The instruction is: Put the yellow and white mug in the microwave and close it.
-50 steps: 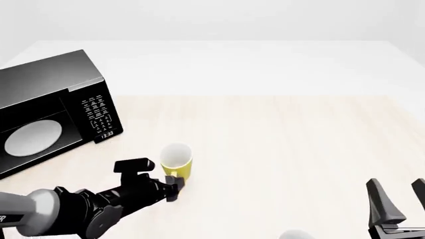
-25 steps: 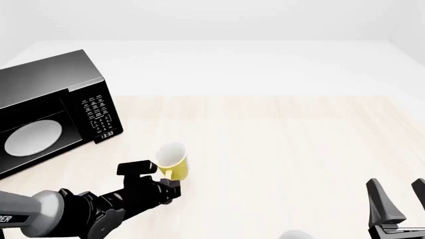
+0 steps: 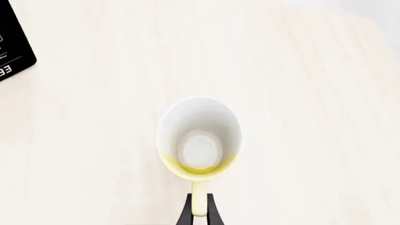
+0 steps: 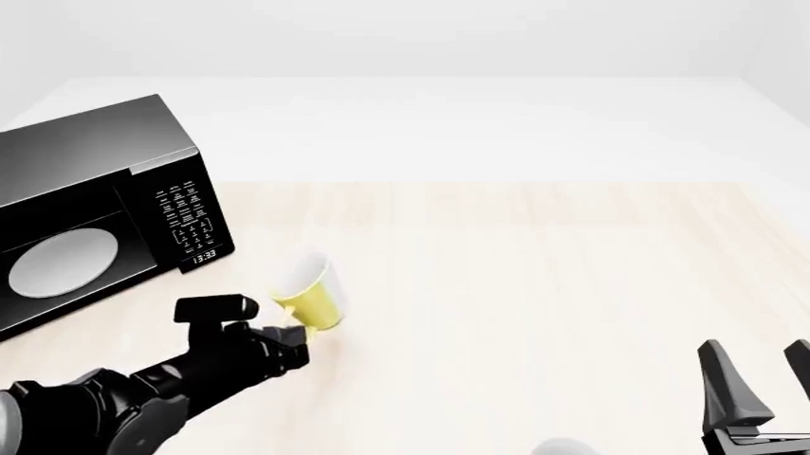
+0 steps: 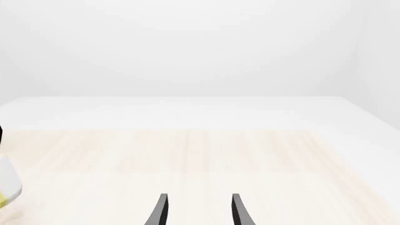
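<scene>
- The microwave (image 4: 95, 213) sits at the table's (image 4: 532, 284) left, door open, white plate inside.
- The left claw (image 4: 288, 334) is clamped on the handle of the mug (image 4: 307, 294), just right of the microwave.
- The mug is tilted, mouth leaning up toward the microwave, handle toward the claw.
- The right claw (image 4: 760, 384) hangs parted, holding nothing.

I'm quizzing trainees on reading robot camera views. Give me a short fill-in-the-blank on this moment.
1. The left gripper grips the yellow and white mug by its ____.
2. In the front view, the mug is tilted, its opening turned toward the ____.
3. The right gripper's fingers are spread and hold ____.
4. Inside the microwave lies a round ____ plate.

Missing words: handle; microwave; nothing; white
</scene>
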Robot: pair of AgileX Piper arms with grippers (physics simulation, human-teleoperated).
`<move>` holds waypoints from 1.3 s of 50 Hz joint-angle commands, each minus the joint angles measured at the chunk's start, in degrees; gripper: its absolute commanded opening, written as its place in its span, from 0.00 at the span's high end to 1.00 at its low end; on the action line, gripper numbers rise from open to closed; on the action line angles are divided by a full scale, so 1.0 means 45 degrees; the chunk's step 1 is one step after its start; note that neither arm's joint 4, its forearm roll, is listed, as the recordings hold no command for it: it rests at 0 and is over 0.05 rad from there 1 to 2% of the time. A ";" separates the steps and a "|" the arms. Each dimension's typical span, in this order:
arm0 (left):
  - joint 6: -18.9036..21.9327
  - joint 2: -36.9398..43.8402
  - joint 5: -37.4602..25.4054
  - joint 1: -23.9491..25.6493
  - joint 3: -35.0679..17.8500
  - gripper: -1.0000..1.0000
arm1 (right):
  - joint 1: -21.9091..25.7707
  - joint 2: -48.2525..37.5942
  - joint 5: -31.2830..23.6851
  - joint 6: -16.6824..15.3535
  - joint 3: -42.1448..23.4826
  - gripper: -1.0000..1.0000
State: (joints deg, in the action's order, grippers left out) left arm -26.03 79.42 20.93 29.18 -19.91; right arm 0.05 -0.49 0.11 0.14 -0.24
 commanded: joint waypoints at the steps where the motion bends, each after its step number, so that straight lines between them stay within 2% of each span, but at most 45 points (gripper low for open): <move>1: 0.1037 -0.1830 -0.0779 -0.0850 0.0259 1.00 | 0.0001 0.0003 0.0000 -0.0002 0.0000 0.00; 13: 0.1947 -0.3874 -0.1769 -0.2387 0.0543 1.00 | -0.0001 0.0000 0.0000 0.0000 0.0000 0.00; 28: 0.2175 -0.5500 -0.2586 -0.3942 0.0869 1.00 | 0.0002 0.0001 0.0000 0.0000 0.0000 0.00; 35: 0.2361 -0.6353 -0.3074 -0.5293 0.0890 1.00 | -0.0002 0.0001 0.0000 -0.0001 0.0000 0.00; 41: 0.2221 -0.6563 -0.3124 -0.5662 0.0877 1.00 | 0.0001 0.0000 0.0000 -0.0001 0.0000 0.00; 46: 0.2330 -0.6448 -0.3038 -0.6573 0.0936 1.00 | -0.0003 0.0003 0.0000 0.0003 0.0000 0.00; 65: 0.2268 -0.6010 -0.2660 -0.8534 0.0980 1.00 | 0.0002 0.0000 0.0000 -0.0001 0.0000 0.00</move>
State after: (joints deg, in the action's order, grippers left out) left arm -16.01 51.85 8.24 -4.75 -15.38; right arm 0.05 -0.49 0.11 0.14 -0.24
